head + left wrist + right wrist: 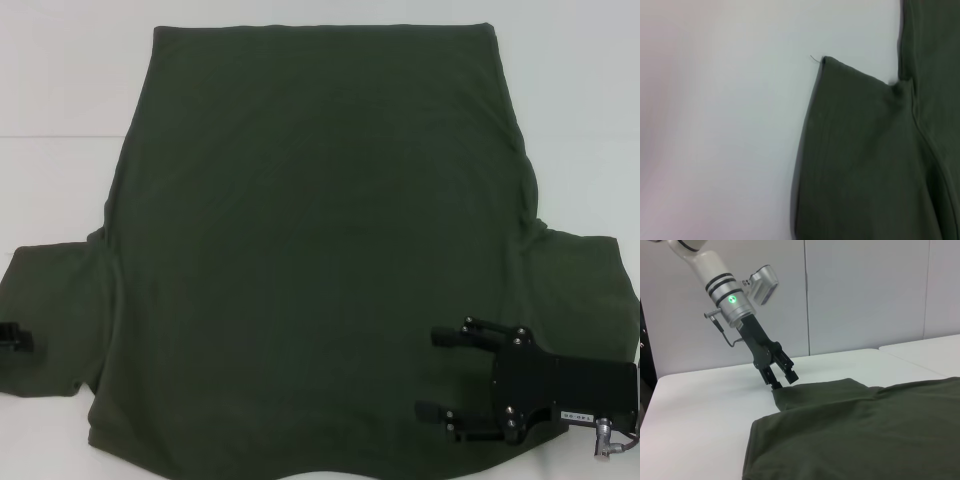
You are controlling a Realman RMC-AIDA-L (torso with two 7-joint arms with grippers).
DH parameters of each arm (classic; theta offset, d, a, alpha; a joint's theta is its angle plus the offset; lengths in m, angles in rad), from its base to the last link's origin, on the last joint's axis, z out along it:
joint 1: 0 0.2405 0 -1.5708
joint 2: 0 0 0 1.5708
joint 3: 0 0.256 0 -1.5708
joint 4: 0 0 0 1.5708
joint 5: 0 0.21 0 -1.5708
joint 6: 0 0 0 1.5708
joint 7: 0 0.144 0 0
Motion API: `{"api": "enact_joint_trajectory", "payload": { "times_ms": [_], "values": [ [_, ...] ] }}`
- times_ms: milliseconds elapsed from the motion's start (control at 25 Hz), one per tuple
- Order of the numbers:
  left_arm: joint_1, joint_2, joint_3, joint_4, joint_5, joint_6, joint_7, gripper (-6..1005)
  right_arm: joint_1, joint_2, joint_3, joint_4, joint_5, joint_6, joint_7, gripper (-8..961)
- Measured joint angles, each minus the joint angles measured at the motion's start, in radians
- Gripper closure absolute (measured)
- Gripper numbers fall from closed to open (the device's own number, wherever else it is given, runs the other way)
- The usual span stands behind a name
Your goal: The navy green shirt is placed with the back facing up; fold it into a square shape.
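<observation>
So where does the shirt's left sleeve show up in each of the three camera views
Head view: the left sleeve lies flat at the left edge, the left gripper over it.
Left wrist view: the sleeve fills the lower right, on the white table.
Right wrist view: the sleeve is in the centre, its corner under the left gripper.
Shared landmark: the sleeve's corner.

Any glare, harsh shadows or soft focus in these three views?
Head view: even light, no glare, navy green shirt slightly soft. Left wrist view: table edges blurred, sleeve sharper. Right wrist view: left gripper crisp, faint shadow beneath; right gripper shows only in head view.
</observation>
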Motion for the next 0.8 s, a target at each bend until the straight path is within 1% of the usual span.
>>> {"api": "enact_joint_trajectory", "payload": {
  "times_ms": [240,520,640,800],
  "values": [
    [0.001,0.004,0.001,-0.001,0.001,0.009,-0.002,86,0.002,0.000,0.000,0.000,0.000,0.000,0.000,42],
    [-0.013,-0.002,0.001,-0.002,0.002,0.011,0.001,88,0.001,0.000,0.000,0.000,0.000,0.000,0.000,41],
    [-0.019,-0.006,0.026,-0.002,0.002,0.009,-0.005,116,0.001,0.000,0.000,0.000,0.000,0.000,0.000,40],
    [-0.021,-0.007,0.040,-0.002,0.002,0.004,-0.009,118,0.000,0.000,0.000,0.000,0.000,0.000,0.000,39]
  ]
}}
